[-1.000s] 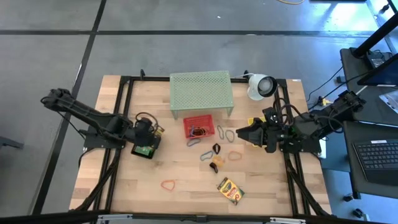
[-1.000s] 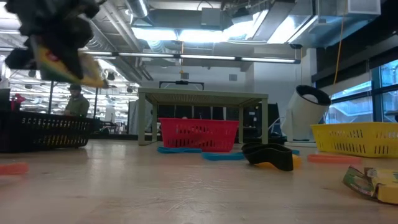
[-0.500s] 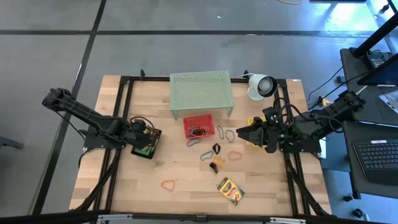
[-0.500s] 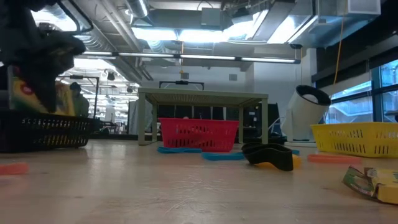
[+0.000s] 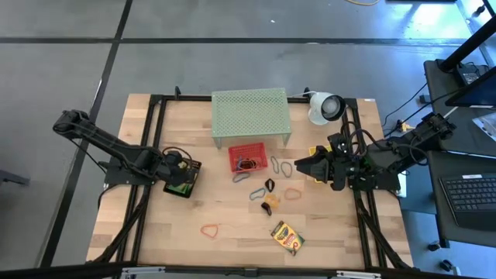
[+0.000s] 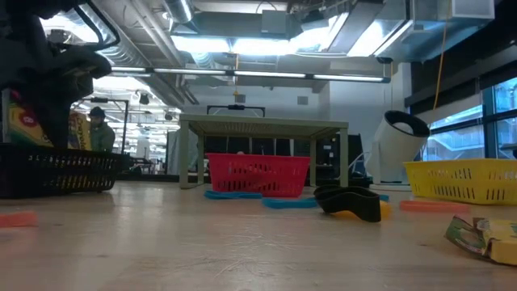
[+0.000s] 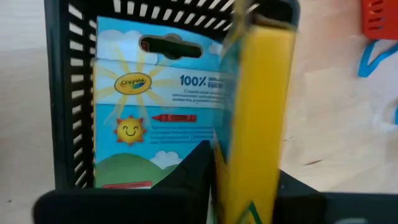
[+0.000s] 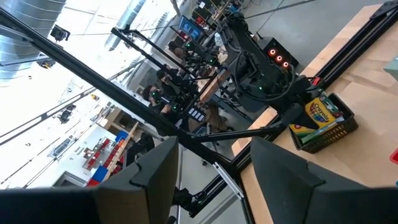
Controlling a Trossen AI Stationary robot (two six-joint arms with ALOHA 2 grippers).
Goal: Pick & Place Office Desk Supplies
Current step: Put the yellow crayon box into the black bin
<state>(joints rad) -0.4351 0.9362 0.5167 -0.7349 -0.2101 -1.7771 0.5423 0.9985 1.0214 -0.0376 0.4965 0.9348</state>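
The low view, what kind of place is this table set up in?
Probably a large open lab or industrial workshop. Behind the table run exposed ceiling ducts and strip lights, with a person standing far back, and tall windows at one side.

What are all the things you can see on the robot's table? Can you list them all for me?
Crayon boxes: three visible, yellow and green; one flat near the table's front, one lying in the black basket, one on edge in the left end effector.
Rubber bands: several, red, orange, blue, grey; scattered mid-table, some in the red basket.
Small loops: three, two dark and one yellow-orange; mid-table.
Black basket: one; left side.
Red basket: one; in front of the stand.
Yellow basket: one; right side.
Mesh stand: one, pale green; back.
Lamp: one, white; back right.
Table: one, wooden.
Left end effector: over the black basket.
Right end effector: open, by the yellow basket.
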